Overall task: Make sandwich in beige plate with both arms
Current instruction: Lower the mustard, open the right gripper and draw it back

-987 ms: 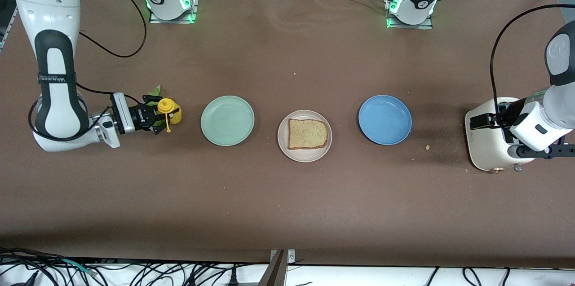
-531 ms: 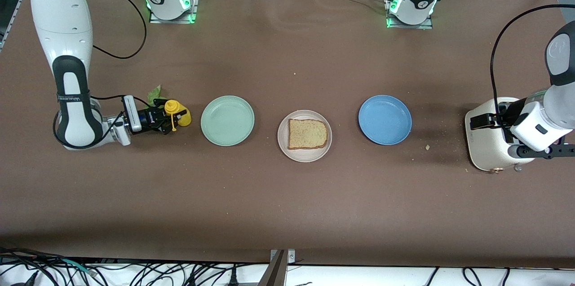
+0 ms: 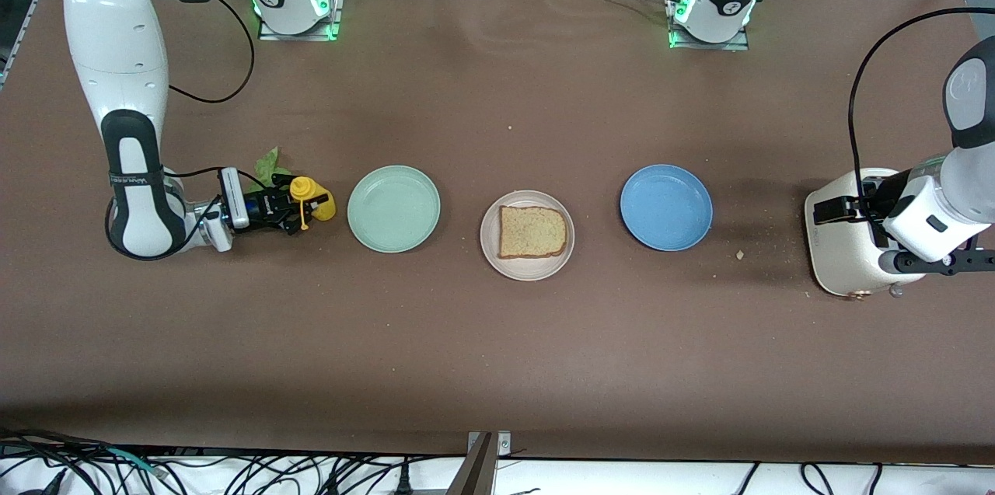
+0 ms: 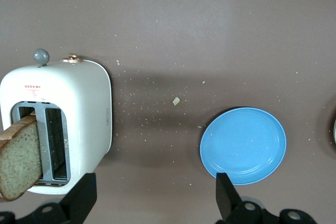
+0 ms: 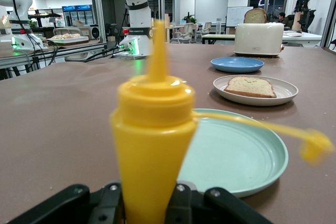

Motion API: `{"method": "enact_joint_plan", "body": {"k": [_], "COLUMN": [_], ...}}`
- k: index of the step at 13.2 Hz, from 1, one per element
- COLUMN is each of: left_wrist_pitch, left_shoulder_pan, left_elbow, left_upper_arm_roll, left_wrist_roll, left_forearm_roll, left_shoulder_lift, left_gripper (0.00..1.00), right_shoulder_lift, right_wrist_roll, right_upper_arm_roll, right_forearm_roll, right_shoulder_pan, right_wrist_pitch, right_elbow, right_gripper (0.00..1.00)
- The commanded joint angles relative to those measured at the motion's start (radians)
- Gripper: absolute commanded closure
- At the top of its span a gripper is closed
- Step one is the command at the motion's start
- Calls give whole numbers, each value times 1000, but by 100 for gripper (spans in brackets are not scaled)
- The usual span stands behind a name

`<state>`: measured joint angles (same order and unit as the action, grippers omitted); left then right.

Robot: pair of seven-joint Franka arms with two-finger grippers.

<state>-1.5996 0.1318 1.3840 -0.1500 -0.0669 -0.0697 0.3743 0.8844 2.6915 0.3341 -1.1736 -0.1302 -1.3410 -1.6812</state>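
Observation:
One slice of toasted bread [image 3: 532,231] lies flat in the beige plate [image 3: 490,246] at the table's middle. A green lettuce leaf [image 3: 268,162] lies on the table toward the right arm's end. Just beside it, my right gripper [image 3: 299,209] is low and level, shut on a yellow squeeze bottle [image 3: 312,200] that stands upright next to the mint-green plate [image 3: 393,208]. The right wrist view shows its fingers pressed on the bottle [image 5: 152,145]. My left gripper [image 3: 944,262] hangs open over the white toaster [image 3: 843,231], where another bread slice [image 4: 20,158] sticks out of a slot.
A blue plate [image 3: 666,207] sits between the beige plate and the toaster. Crumbs [image 4: 176,100] lie on the brown table near the toaster. The bottle's loose cap [image 5: 315,148] dangles on a strap beside the mint-green plate [image 5: 236,156].
My right arm has carried the yellow bottle toward the mint-green plate and lowered it. The left arm has not moved.

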Motion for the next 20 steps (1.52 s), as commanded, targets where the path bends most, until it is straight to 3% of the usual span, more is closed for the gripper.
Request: {"method": "enact_joint_plan", "body": {"k": [1, 2, 3, 6, 9, 12, 16, 20], "left_wrist_pitch": [6, 6, 6, 6, 6, 6, 6, 6], "left_shoulder_pan": [5, 5, 5, 5, 5, 5, 5, 5], "left_elbow": [13, 13, 13, 13, 13, 13, 13, 13], "left_upper_arm_roll": [-8, -8, -8, -8, -8, -8, -10, -8], "left_wrist_roll": [18, 18, 18, 18, 18, 18, 18, 18], "left_forearm_roll": [-33, -33, -33, -33, -33, -33, -33, -33], "left_shoulder_lift": [-18, -18, -18, -18, -18, -18, -18, -17], "left_gripper": [0, 0, 0, 0, 0, 0, 0, 0], "right_shoulder_lift": [13, 10, 5, -33, -106, -208, -315, -347], "right_wrist_roll": [19, 5, -21, -155, -371, -624, -922, -1220], "right_upper_arm_roll": [-10, -9, -7, 48, 80, 83, 86, 86], "right_forearm_roll": [-18, -17, -11, 26, 147, 259, 509, 760], "right_shoulder_pan": [18, 18, 18, 11, 7, -6, -46, -107], "right_wrist_pitch": [28, 28, 29, 39, 51, 43, -53, -179], "right_elbow": [21, 23, 28, 38, 122, 141, 158, 146], "right_gripper": [31, 17, 9, 9, 9, 9, 9, 11]}}
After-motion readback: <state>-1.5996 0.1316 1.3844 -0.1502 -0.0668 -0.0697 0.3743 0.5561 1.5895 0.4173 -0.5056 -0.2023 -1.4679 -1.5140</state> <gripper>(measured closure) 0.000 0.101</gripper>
